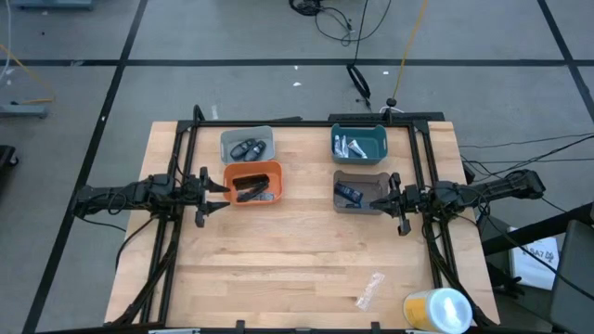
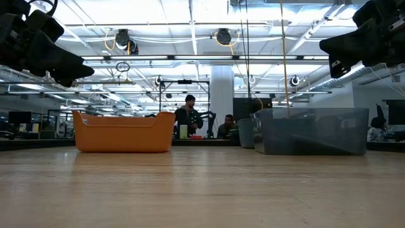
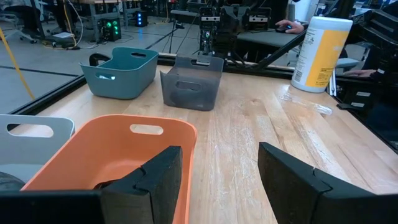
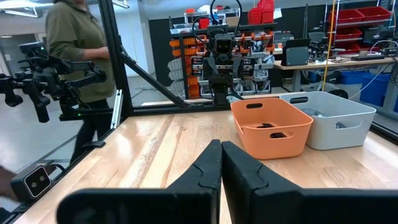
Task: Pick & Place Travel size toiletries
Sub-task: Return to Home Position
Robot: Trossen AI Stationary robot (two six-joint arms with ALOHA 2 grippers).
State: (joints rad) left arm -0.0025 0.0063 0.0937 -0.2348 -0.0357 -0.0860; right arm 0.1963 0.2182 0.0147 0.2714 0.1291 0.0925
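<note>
Both arms hang low over the bench, wrists about level.

- Left gripper: jaws about half open with nothing between them, tips at the left wall of the orange bin.
- Right gripper: fingers pressed together and empty, above the right side of the dark grey bin.

Toiletries, all binned as far as we can see:
- black combs in the orange bin
- dark grey oval pieces in the pale grey bin behind it
- silvery-white tubes in the teal bin
- dark blue tubes in the dark grey bin

The four bins form a square toward the bench's far edge, mid-width.

For homing, we judge it best to lift first, then draw each arm back toward its own side edge. The left arm's spread fingers could hook the orange rim if pulled back flat. The bins look light and would likely skate on the wood if nudged. The wrapper and the yellow-and-white cylinder, at the near right corner, lie well apart from the right arm, so the risk there is small.

Materials:
- Bins: matte moulded plastic with rounded corners and slot handles. The dark one is faintly see-through from table height.
- Bench: pale laminated wood strips with a satin finish, black frame rails along the edges.
- Wrapper: clear and crinkled.
- Cylinder: upright, with a smooth label.
- Fingers: dark, matte, wedge-shaped.
</note>
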